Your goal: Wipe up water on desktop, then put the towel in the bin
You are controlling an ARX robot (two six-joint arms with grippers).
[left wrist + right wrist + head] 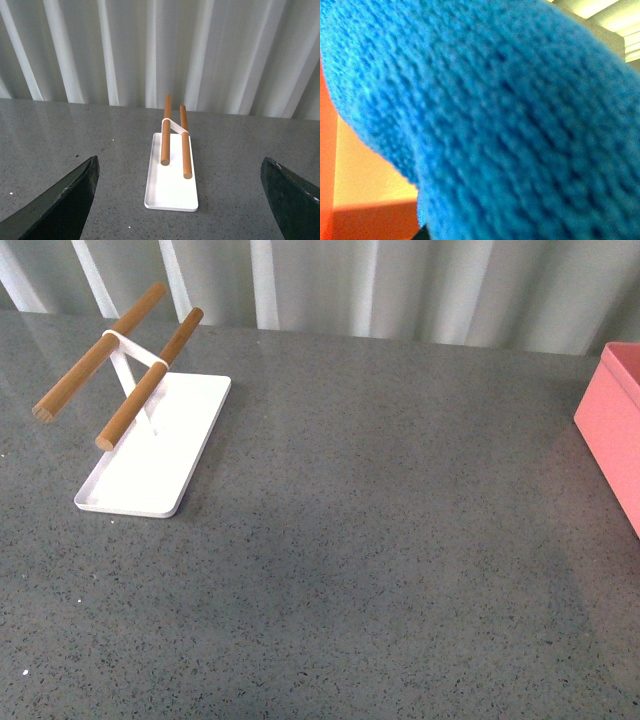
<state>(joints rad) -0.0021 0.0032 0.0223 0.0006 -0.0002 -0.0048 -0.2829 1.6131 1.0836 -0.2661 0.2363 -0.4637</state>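
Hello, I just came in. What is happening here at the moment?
The robot is at the last step of a wipe-up job. The blue towel fills the right wrist view, with the pink bin close behind it. The desktop shows no towel. The left gripper is open and idle, facing the white tray.

Towel (pixel 510 120) blurred, fills right wrist view; bin (pixel 612 430) cut off.

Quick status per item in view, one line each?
Desktop: no towel on it, no puddle visible.
Towel: fills the right wrist view, over the bin's inside.
Bin: upright at the desktop's right edge.
Tray: flat, bars bare.
Left gripper: open, holding nothing.
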